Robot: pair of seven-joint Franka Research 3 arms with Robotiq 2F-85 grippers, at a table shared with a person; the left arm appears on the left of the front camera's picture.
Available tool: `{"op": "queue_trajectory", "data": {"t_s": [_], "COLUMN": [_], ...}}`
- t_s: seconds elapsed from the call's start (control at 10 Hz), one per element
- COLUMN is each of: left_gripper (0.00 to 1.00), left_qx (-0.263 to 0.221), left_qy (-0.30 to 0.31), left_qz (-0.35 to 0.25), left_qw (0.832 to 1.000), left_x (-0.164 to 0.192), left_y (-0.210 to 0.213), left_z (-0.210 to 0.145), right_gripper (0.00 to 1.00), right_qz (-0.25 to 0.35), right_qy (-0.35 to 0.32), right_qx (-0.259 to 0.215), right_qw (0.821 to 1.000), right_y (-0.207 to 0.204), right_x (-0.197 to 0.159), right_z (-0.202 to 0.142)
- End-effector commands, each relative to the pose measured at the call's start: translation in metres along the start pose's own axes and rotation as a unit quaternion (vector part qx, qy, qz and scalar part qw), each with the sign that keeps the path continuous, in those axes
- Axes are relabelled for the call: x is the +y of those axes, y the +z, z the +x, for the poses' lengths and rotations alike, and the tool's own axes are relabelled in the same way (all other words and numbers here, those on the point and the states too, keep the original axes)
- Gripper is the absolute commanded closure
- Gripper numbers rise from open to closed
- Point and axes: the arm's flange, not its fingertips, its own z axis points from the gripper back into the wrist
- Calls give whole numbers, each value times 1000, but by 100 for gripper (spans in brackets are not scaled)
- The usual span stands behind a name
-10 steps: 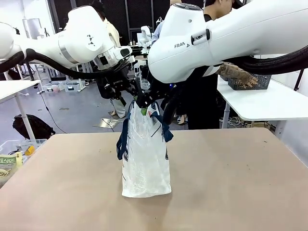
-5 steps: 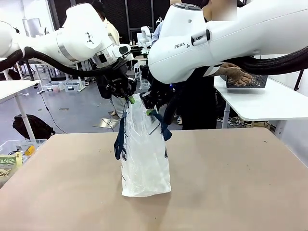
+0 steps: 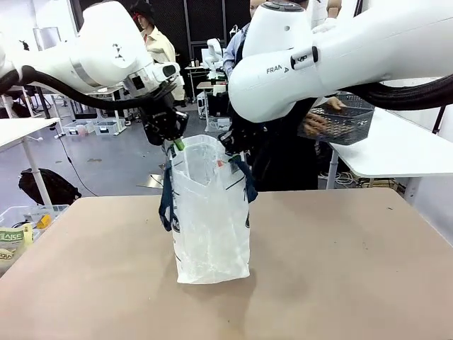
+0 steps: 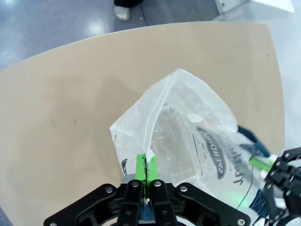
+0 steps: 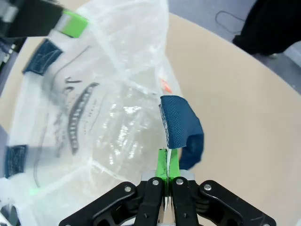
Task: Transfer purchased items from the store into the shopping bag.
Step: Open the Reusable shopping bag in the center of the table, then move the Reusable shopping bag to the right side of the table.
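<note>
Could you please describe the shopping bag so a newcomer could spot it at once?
At the middle of the tan table, the shopping bag stands upright. It is tall, translucent white plastic with navy handles, its rim pinched by the left gripper and right gripper, unlike the dark mesh basket behind.

Shopping bag (image 3: 212, 227): tall translucent white plastic tote, crinkled, with dark lettering (image 4: 221, 155) on one side.
Pose: upright on the table (image 3: 340, 269), base flat, near the middle.
Mouth: spread open. One rim edge is pinched in the left tool (image 3: 177, 145), the opposite edge in the right tool (image 5: 167, 162).
Handles: navy straps (image 3: 166, 202), slack, hanging down the outside on either side.
Inside: cannot tell through the plastic.
</note>
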Motion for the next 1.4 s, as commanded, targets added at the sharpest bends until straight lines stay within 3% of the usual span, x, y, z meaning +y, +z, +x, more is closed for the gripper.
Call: {"op": "queue_trajectory", "data": {"t_s": [0.0,0.4,0.7,0.8,0.9,1.3], "left_gripper": [100,100,100,100,100,100], "left_qx": [-28,-73,-53,-47,-51,-51], "left_qy": [23,76,28,34,46,46], "left_qz": [-11,-16,-31,-25,-21,-21], "left_qw": [999,994,998,998,997,997], "left_x": [29,71,59,58,55,55], "left_y": [13,33,23,18,26,26], "left_z": [-25,-47,-26,-23,-35,-35], "right_gripper": [100,100,100,100,100,100], "right_qz": [-34,-35,-36,-31,-21,-21], "right_qy": [-39,-70,-47,-39,-51,-51], "right_qx": [-7,-5,0,17,-2,-2], "right_qw": [999,997,998,999,998,998], "right_y": [2,3,-6,-11,2,2], "right_x": [-9,-28,-11,-8,-18,-18], "right_z": [-13,-17,-5,-1,-7,-7]}}
